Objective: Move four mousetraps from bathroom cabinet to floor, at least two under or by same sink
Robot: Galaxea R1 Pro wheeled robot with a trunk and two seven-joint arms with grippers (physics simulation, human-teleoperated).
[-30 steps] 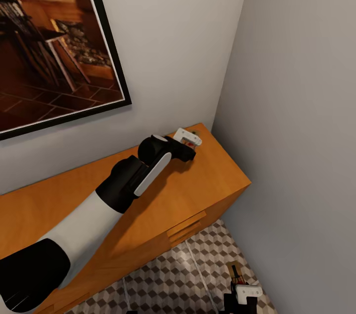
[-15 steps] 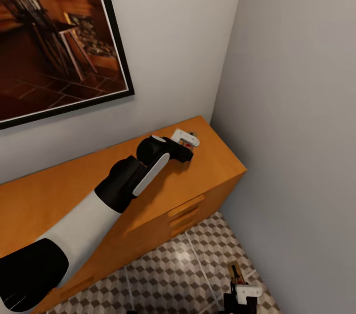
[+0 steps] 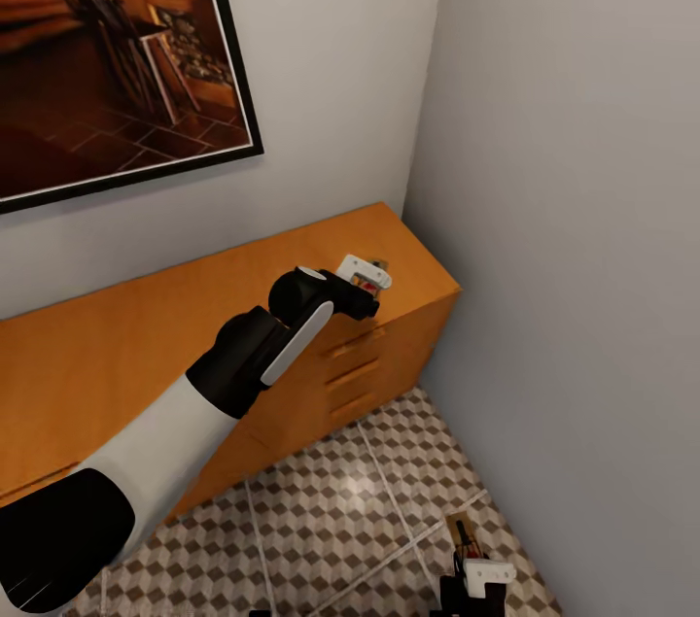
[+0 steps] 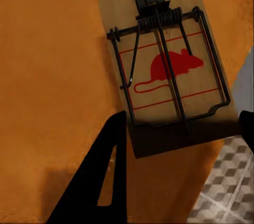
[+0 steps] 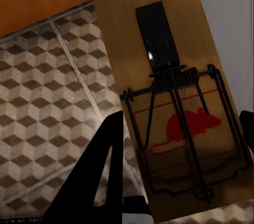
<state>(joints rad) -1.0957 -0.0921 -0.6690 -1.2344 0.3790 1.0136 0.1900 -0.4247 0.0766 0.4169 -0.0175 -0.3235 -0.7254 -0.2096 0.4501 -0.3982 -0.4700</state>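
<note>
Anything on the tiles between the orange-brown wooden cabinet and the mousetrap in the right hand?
Nothing: in the head view the cube-patterned floor is bare between the cabinet and the tan wooden mousetrap in the right hand.

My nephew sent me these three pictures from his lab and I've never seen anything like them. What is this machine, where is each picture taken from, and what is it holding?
This is a simulated two-armed robot in a bathroom. The big picture comes from a camera on its head, looking down: its left arm reaches out over an orange-brown wooden cabinet that stands against the wall under a framed picture, and below lies the cube-patterned bathroom floor.

The other two pictures come from cameras near each hand, looking along its two dark fingers. The left hand grips a mousetrap, a tan board with a wire spring and a red mouse mark, above the cabinet top. The right hand, low at the picture's edge, grips a second mousetrap above the floor tiles.
</note>
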